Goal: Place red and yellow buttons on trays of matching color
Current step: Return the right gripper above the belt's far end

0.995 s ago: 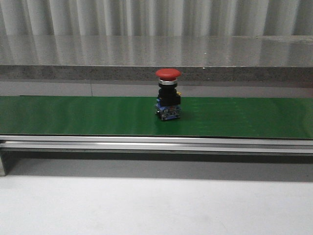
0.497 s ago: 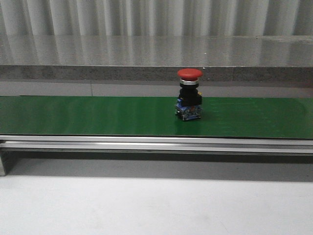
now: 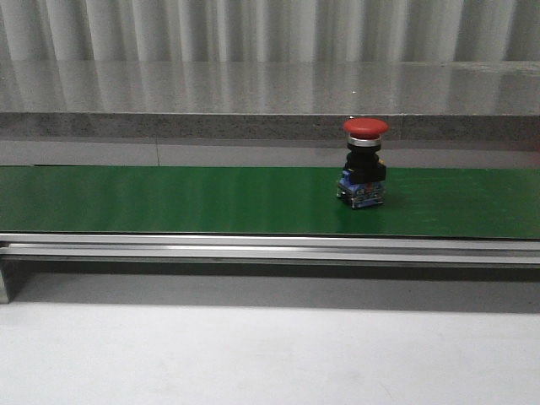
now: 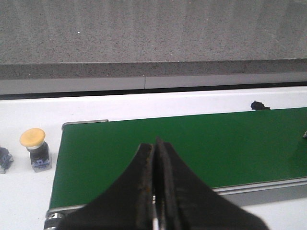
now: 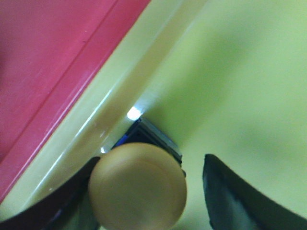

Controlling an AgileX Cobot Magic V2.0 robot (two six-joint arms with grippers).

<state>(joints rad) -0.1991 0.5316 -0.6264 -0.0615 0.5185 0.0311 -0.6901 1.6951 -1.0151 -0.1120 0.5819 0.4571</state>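
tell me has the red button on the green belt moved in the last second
Yes. The red button has travelled rightward along the green belt, from near the middle of the front view to right of centre; the grey ledge behind stays fixed.

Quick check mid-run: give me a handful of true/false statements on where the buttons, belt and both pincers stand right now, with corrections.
1. The red button stands upright on the green belt. True.
2. The left pincer is wide open. False: its fingers are pressed together, holding nothing, above the belt.
3. The button between the right pincer's fingers is red. False: it is a yellow button, and the fingers stand apart on either side of it.
4. That yellow button is over the yellow tray, beside the red tray. True.
5. A second yellow button sits on the belt. False: it stands on the white table, off the belt's end.
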